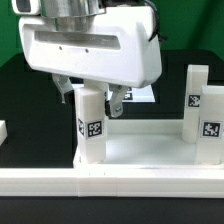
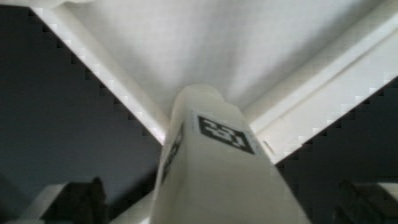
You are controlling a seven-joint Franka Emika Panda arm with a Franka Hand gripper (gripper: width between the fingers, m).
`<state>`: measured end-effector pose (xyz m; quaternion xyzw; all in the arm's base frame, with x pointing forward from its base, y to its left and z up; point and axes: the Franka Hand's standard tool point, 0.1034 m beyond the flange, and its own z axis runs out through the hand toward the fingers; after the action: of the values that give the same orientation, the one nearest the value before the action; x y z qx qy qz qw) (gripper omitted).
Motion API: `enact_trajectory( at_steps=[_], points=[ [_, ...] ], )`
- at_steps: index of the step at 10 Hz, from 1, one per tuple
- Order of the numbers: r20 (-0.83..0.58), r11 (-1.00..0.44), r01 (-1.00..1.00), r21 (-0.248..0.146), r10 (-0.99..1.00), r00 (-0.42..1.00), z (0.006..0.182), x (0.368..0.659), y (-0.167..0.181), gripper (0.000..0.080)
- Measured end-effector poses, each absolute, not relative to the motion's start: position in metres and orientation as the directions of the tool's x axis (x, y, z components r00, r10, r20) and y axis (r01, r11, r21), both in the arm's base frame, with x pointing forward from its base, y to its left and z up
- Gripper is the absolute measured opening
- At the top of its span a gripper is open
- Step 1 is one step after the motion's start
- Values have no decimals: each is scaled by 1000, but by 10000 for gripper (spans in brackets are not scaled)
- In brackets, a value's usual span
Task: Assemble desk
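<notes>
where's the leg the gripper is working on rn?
In the exterior view the leg stands upright at the desk top's left corner, directly under the gripper. Two more legs stand at the right corners.

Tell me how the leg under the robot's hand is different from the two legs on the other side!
The gripper hangs right over the near leg, while the two far legs stand alone, with nothing above them. The near leg stands at the exterior view's left end of the desk top; the far legs stand at its right end. All are white posts, upright, each with a black-and-white tag.
</notes>
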<state>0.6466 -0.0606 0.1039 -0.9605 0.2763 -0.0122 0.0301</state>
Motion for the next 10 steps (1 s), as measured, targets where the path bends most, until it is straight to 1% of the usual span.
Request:
enact_trajectory(
  at_steps=[2, 3, 5, 7, 8, 9, 10],
  points=[
    [19, -921, -385, -61, -386, 922, 104, 647, -58, 649],
    [26, -962, -268, -48, -270, 963, 103, 647, -58, 649],
    [34, -994, -107, -26, -108, 994, 104, 647, -57, 649],
    [37, -999, -35, -23, -36, 999, 105, 647, -57, 649],
    [38, -999, 42, -20, 41, 998, 105, 647, -58, 649],
    [39, -997, 69, -19, 68, 997, 104, 647, -58, 516],
    [39, -997, 69, -19, 68, 997, 104, 647, -58, 516]
  ],
)
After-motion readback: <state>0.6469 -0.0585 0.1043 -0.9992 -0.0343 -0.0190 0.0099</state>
